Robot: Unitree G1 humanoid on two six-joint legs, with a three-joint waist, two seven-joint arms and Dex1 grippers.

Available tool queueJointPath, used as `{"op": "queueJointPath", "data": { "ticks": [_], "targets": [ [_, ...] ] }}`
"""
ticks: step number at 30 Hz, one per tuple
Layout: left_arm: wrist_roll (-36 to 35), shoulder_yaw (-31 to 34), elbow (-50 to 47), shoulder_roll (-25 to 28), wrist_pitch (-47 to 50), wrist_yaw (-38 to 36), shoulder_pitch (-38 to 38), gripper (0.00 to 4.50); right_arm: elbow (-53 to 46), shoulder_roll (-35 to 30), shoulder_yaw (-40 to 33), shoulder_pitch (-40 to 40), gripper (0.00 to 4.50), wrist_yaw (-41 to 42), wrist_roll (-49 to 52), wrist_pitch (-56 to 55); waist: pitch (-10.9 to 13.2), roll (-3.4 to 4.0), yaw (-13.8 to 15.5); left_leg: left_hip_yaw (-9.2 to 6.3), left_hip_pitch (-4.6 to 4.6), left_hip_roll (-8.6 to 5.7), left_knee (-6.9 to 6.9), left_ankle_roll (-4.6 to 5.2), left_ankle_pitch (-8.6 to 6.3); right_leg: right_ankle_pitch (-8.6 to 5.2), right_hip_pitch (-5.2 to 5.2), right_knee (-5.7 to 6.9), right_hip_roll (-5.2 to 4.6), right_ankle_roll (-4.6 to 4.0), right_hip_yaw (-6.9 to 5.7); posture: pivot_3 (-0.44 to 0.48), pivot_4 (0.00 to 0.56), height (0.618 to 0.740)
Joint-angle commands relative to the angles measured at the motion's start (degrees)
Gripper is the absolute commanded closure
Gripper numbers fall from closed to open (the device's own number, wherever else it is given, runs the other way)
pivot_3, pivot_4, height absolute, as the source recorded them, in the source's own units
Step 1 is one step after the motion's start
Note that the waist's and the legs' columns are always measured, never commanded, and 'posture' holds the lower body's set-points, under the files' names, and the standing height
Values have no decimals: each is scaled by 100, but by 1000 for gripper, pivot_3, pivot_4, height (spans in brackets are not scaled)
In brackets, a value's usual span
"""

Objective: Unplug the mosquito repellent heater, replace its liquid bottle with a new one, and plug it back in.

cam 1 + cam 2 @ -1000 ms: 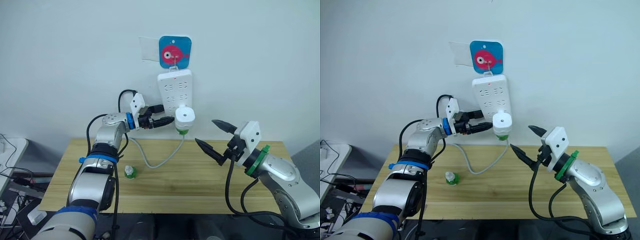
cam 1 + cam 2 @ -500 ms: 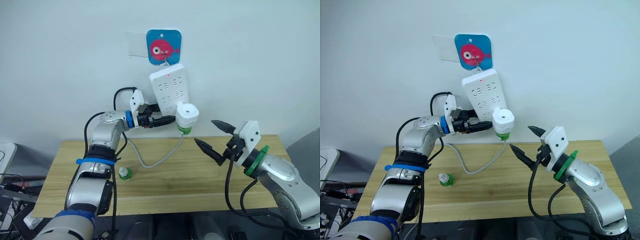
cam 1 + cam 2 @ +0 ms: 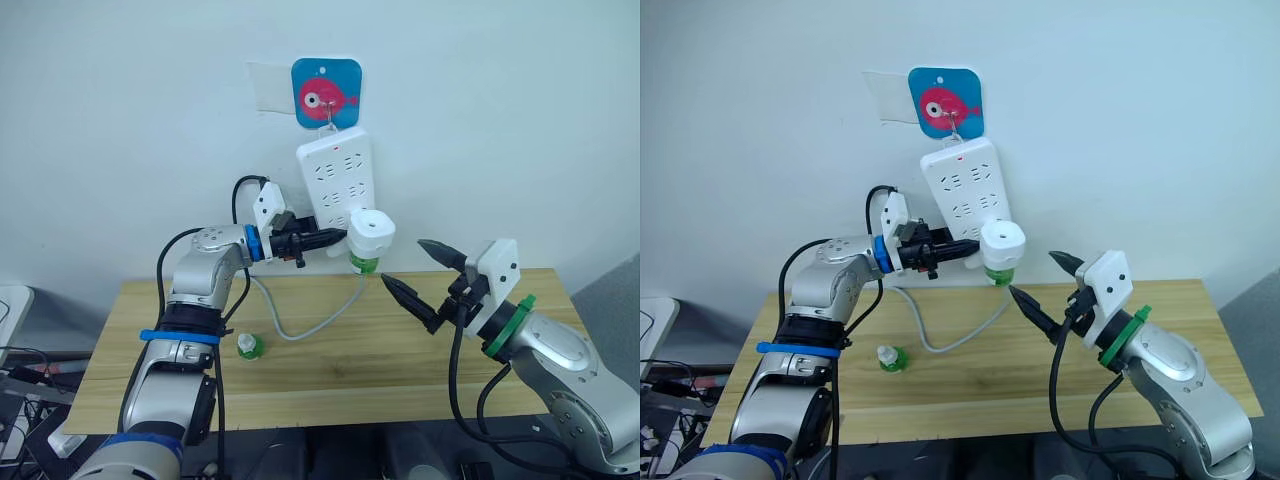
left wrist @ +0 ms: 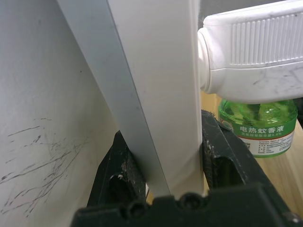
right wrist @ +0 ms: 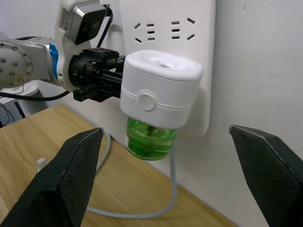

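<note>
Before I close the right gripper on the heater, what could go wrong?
The power strip hangs from one hook, held only at its lower edge by the left gripper; pulling may swing it. The open right gripper sits to the right of the mosquito repellent heater; if it comes in low, it may squeeze the liquid bottle instead.

The mosquito repellent heater (image 5: 160,87) hides its own prongs against the power strip (image 3: 336,185), so how deep they sit cannot be told. The liquid bottle (image 4: 258,126) shows only its green lower body; its neck and wick are hidden inside the heater. In the left wrist view the strip runs off the top edge, and its body covers the gap between the left gripper (image 4: 163,163) jaws. The new one (image 3: 247,346), low left of centre on the counter (image 3: 380,355), is too small to read.
</note>
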Motion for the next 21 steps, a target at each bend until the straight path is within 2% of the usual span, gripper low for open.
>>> {"op": "queueJointPath", "data": {
  "ticks": [1,11,21],
  "targets": [
    [37,-9,-99,-147,-29,431,-183,3191,-452,186,11,-282,0,-563,198,554,46,-3,9,-1,1,-1,1,0,1,4,2,0,0,-1,0,-232,242,740],
    [100,-55,129,-201,-273,354,-212,3191,-654,1014,298,-1257,0,-1905,187,2016,94,3,6,-11,-1,-4,1,-2,4,9,2,-1,-4,-2,-9,-257,251,740],
    [115,-105,143,-182,-413,311,-234,3191,-359,1416,379,-1871,0,-2223,67,2581,93,3,1,-14,-2,-7,0,-4,5,9,-1,-1,-6,-2,-13,-245,227,740]
  ]
}}
